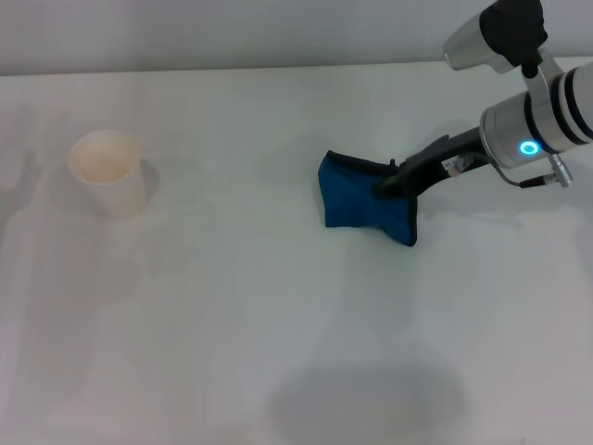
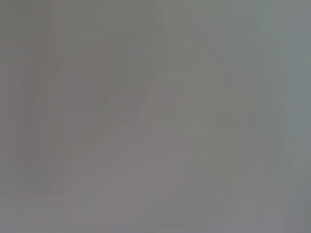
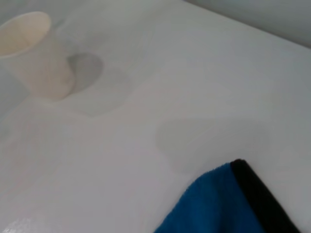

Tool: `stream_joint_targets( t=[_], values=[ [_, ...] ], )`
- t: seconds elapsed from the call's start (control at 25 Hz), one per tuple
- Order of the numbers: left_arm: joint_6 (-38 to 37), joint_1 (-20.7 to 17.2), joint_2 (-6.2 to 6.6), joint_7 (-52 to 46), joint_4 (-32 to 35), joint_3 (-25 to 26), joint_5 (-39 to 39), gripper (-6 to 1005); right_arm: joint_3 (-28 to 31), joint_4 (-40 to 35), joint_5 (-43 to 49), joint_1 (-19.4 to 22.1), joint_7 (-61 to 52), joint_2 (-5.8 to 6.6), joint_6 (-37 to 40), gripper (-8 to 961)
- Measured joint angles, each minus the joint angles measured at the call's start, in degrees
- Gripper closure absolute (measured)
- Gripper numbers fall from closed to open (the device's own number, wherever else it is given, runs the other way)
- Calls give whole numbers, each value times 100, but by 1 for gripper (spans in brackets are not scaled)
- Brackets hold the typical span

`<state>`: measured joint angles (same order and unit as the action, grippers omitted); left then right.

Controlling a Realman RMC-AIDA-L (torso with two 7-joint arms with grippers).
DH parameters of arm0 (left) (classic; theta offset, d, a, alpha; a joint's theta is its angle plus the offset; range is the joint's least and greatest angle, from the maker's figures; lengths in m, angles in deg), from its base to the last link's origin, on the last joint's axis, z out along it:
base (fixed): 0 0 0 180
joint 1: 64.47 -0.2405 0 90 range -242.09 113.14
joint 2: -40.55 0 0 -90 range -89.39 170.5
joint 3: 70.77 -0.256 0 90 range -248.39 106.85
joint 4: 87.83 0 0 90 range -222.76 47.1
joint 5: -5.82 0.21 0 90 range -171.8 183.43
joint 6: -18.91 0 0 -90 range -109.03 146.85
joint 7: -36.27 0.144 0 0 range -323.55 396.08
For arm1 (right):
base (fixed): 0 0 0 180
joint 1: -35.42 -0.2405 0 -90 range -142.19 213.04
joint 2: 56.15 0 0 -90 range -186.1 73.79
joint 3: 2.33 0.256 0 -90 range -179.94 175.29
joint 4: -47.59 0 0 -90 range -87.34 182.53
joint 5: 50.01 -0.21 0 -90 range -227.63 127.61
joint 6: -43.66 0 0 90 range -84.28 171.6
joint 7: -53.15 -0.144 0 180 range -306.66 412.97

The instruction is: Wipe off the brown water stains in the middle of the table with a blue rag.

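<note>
My right gripper [image 1: 387, 185] clamped on the rag [image 1: 361, 199], rag bunched on the table [image 1: 232, 324], cup [image 1: 109, 173] well apart to the left

A white paper cup [image 1: 108, 173] stands upright, far left.

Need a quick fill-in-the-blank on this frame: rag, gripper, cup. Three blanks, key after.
1. The right gripper is shut on the ____ rag.
2. The white paper cup stands ____ on the table.
3. In the head view, the cup is on the robot's ____ side of the rag.

Missing words: blue; upright; left
</note>
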<state>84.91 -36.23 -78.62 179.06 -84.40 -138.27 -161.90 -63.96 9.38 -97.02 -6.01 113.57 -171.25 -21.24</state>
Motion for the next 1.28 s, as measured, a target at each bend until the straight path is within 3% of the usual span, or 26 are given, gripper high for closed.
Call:
stream_joint_targets(
  t=[0.24,0.48,0.6,0.88,1.08,1.28],
  values=[
    [13,-20,-1,3,0,0,1,121,38,-155,-54,158,-2,-3,-54,705],
    [43,-26,-17,3,0,-9,5,122,159,-876,-807,748,213,-7,25,418],
    [54,-29,-18,-13,0,-25,16,123,623,-950,-1693,1101,813,-14,116,277],
    [73,-30,-29,-34,0,-20,13,122,1677,545,-5211,1664,2794,-23,189,99],
    [80,-18,-31,-38,0,-9,8,122,1703,1244,-6697,1917,4588,-68,188,108],
    [80,-11,-11,-40,0,1,1,122,1708,2068,-7865,1865,6721,-81,179,110]
  ],
)
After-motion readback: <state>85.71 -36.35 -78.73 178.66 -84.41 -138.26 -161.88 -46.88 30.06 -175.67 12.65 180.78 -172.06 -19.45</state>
